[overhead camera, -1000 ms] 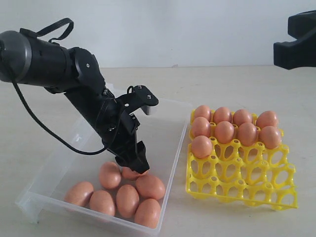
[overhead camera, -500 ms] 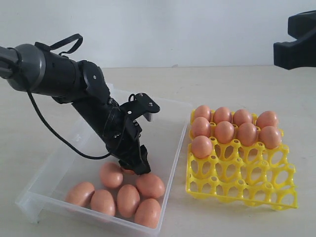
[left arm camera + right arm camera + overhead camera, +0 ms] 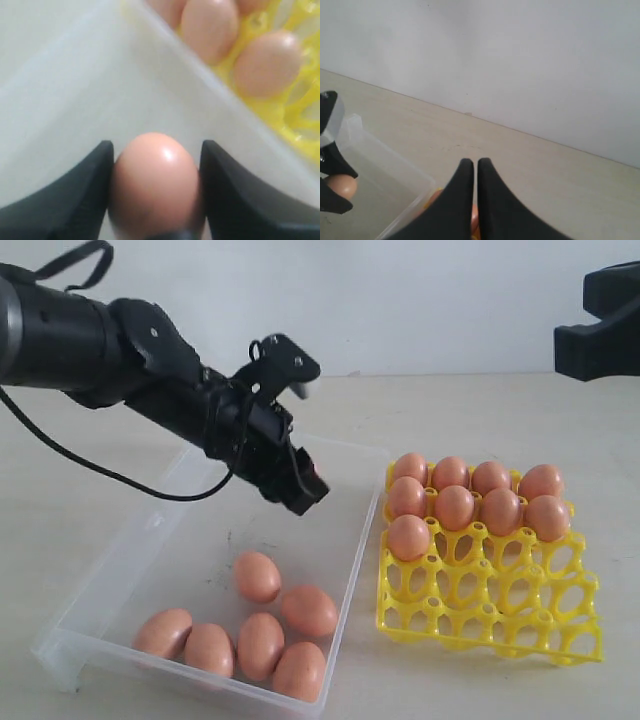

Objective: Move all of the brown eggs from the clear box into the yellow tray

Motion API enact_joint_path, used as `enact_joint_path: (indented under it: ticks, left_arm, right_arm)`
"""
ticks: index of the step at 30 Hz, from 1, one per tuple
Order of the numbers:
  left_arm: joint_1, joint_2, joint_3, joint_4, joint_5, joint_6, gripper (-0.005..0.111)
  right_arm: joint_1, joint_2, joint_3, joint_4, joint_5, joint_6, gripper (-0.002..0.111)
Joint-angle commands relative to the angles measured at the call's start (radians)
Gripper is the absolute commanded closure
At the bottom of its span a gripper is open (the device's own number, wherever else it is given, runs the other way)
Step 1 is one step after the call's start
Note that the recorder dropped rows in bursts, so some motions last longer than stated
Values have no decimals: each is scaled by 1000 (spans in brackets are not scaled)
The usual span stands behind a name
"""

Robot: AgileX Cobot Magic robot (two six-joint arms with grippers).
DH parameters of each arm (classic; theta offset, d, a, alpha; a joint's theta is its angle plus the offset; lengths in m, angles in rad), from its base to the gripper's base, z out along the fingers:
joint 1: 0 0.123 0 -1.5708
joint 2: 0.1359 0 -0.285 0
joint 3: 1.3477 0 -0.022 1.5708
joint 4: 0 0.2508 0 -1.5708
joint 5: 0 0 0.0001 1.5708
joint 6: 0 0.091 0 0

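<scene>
Exterior view: fingers of left gripper (image 3: 305, 488) hide held egg (image 3: 154, 182) from us. Left wrist view is blurred, yet there we see both fingers pinching egg, jaws spread egg-wide. Gripper hangs raised over clear box (image 3: 190, 530), near yellow tray (image 3: 490, 642). Six brown eggs (image 3: 260, 645) lie in box below; nine sit in tray. Right gripper (image 3: 476, 167) pressed together, well apart, cut off at exterior view's edge.

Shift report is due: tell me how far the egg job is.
Done: nine eggs sit in the tray. In hand: the left pincer holds one egg over the box. Left: six eggs lie in the box, and the held one needs placing.
</scene>
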Motion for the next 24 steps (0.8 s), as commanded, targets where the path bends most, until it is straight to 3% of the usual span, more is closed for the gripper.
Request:
enact_joint_path:
  ticks: [1,4,6,11,24]
  left_arm:
    - [-6,-36,2,-570,62,608,103]
    - [-6,-2,8,-954,279,1040,103]
    - [-6,46,-11,-1054,414,1081,103]
    - [-11,171,-93,-1054,554,1079,103]
    - [-69,380,-260,-1054,523,1079,103]
  right_arm:
    - [-3,-3,7,0,4,-8,108]
    - [-3,-3,7,0,4,-8,108]
    - [-3,-3,7,0,5,-8,108]
    - [-3,-3,7,0,5,-8,108]
    - [-3,-3,7,1,1,-8,108]
